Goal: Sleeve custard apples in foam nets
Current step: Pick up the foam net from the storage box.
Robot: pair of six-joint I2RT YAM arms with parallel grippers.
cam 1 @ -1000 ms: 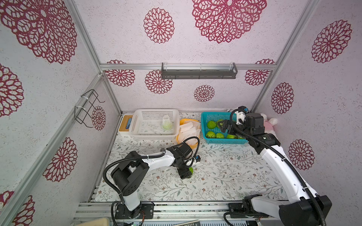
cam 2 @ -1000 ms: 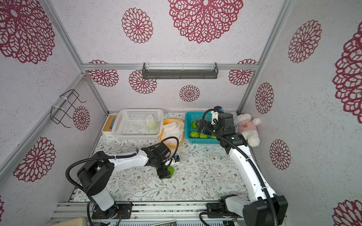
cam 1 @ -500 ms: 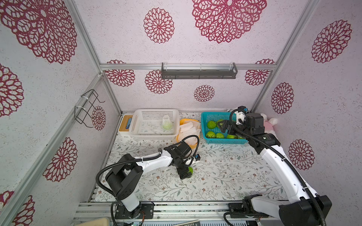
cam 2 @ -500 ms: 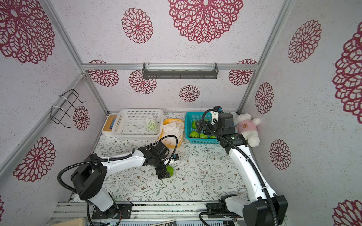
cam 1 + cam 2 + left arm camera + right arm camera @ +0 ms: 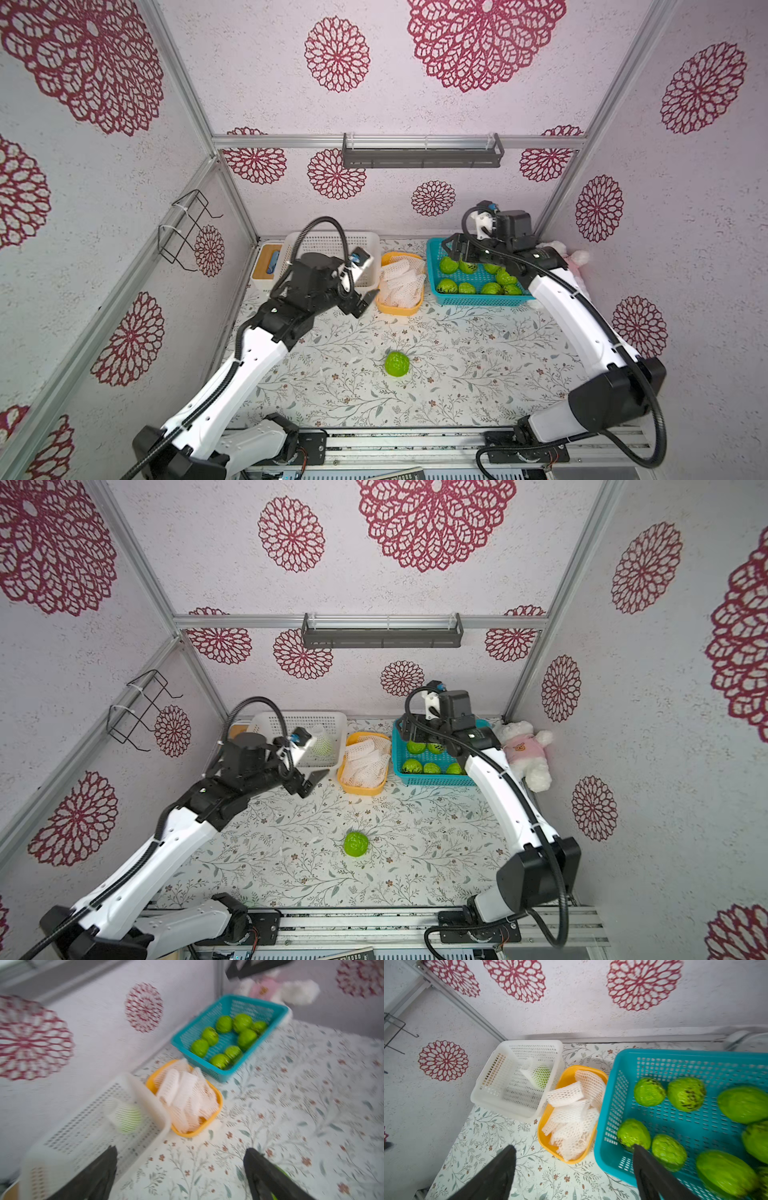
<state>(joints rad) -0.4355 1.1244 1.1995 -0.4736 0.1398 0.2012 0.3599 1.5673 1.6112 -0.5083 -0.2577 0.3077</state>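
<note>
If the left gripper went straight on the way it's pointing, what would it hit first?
Probably the foam nets piled in the yellow tray just ahead of the open left gripper, though depth is unclear and it might catch the tray's near rim first.

Both top views bright, evenly lit; diffuse light from overhead, no glare. Lone fruit (image 5: 397, 364) mid-table casts only faint soft shadow. Wide-angle bend: frame posts (image 5: 598, 112) lean outward toward 10 and 2 o'clock. Left wrist view heavily motion-smeared: white basket (image 5: 149, 1101), wall flowers (image 5: 143, 1006), teal basket (image 5: 218, 1073) all soft. Right wrist view crisper: foam nets (image 5: 566, 1095) sharp, nearest fruits (image 5: 724, 1169) smeared.
</note>
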